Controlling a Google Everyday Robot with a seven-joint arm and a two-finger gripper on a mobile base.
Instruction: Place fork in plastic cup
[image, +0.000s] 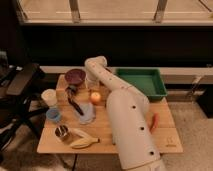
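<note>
Gripper low over wooden table, apparently just behind orange fruit, beside maroon bowl. Grip state: cannot tell.

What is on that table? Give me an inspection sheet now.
Surface: wooden table, crowded on its left half.
Job's things: fork not made out; white cup at the left edge, blue cup in front of it.
Clutter: dark bowl, black utensil, orange fruit, bluish cloth, metal cup, banana, green tray, red item.
End effector: low beside the dark bowl, right of the black utensil.
Cables: a black one on the floor below the table's front edge.
Surroundings: black chair at left, windows behind.
</note>
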